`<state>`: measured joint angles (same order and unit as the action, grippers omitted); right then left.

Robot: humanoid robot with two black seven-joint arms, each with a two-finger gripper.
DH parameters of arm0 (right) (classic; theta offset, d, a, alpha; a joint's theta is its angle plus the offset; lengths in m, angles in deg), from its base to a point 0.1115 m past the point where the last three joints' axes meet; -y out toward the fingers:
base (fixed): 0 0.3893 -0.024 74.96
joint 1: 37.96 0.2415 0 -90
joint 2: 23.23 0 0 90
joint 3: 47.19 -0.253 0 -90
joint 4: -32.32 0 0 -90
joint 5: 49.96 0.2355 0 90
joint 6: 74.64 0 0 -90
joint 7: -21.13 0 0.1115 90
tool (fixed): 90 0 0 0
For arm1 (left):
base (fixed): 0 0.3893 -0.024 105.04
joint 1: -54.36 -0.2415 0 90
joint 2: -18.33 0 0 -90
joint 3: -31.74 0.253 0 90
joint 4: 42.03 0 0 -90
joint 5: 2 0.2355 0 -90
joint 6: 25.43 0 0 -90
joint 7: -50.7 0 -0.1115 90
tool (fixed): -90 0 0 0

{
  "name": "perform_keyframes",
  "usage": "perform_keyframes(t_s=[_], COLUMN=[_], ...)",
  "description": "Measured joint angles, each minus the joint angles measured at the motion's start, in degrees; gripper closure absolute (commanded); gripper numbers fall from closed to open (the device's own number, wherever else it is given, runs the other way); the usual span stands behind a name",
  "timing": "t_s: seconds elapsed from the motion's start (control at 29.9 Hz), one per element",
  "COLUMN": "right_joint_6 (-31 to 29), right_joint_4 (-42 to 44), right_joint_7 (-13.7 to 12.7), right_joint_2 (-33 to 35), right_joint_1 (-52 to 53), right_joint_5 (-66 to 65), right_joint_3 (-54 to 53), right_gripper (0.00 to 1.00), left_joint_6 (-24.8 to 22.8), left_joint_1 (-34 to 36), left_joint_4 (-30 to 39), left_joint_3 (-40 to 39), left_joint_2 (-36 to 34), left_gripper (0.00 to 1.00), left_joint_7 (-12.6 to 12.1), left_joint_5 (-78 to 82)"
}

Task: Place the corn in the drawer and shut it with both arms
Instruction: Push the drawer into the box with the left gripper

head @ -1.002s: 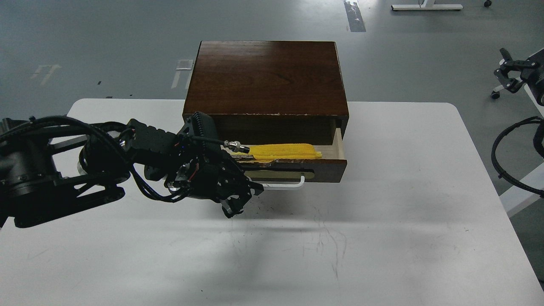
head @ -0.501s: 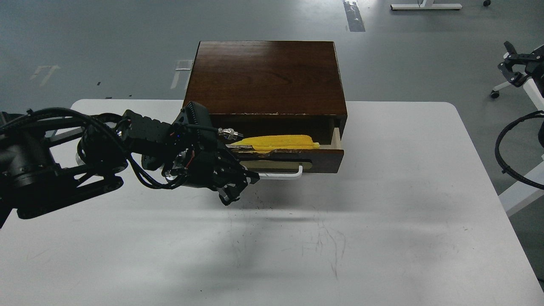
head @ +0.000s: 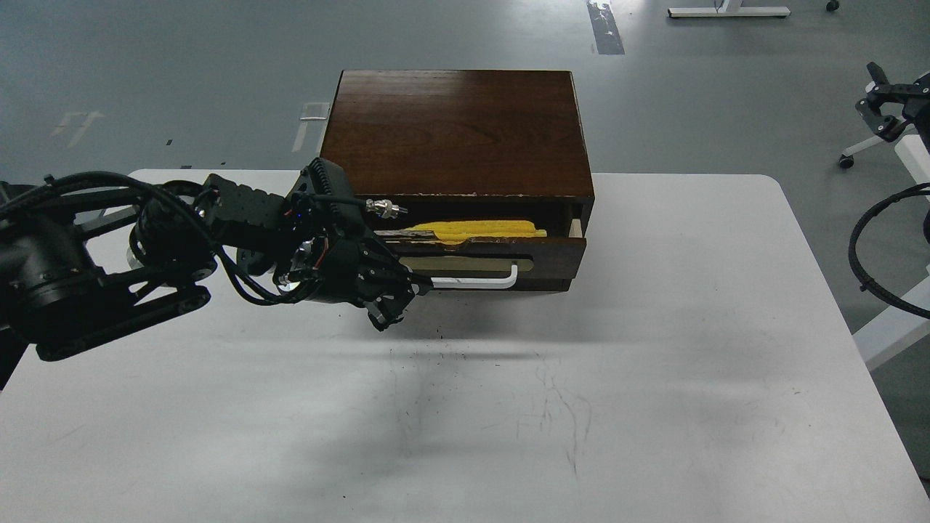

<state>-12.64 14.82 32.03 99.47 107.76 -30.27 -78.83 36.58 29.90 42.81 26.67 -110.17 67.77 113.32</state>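
The dark brown drawer [head: 552, 254] sticks out a little from the wooden box [head: 454, 131], with a narrow gap still showing. The yellow corn [head: 479, 229] lies lengthwise inside it, just behind the chipped front edge. The white bar handle [head: 479, 280] sits on the drawer front. My left gripper [head: 403, 299] is at the drawer front's left end, by the handle's left end, with its fingers closed and holding nothing. My right gripper [head: 880, 102] is small and raised at the far right edge, away from the table.
The box stands at the back of the white table [head: 654, 399]. A black cable loop [head: 868, 254] hangs off the table's right side. Grey floor lies beyond the table.
The left gripper moved away from me against the drawer front, and the drawer slid most of the way into the box with the corn inside. The right gripper barely moved.
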Motion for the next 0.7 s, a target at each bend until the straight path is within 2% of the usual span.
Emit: perform_keyframes(t_s=[0.7], right_joint_6=[0.00], right_joint_4=[0.19], right_joint_7=[0.33], right_joint_2=[1.25], right_joint_1=[-0.09], right_joint_5=[0.00], right_joint_3=[-0.09], right_gripper=[0.00], left_joint_6=[0.00], left_joint_1=[0.23], left_joint_4=[-5.71], left_joint_3=[-0.13], left_joint_2=[2.54], left_gripper=[1.00], left_joint_7=[0.05], left_joint_5=[-0.35])
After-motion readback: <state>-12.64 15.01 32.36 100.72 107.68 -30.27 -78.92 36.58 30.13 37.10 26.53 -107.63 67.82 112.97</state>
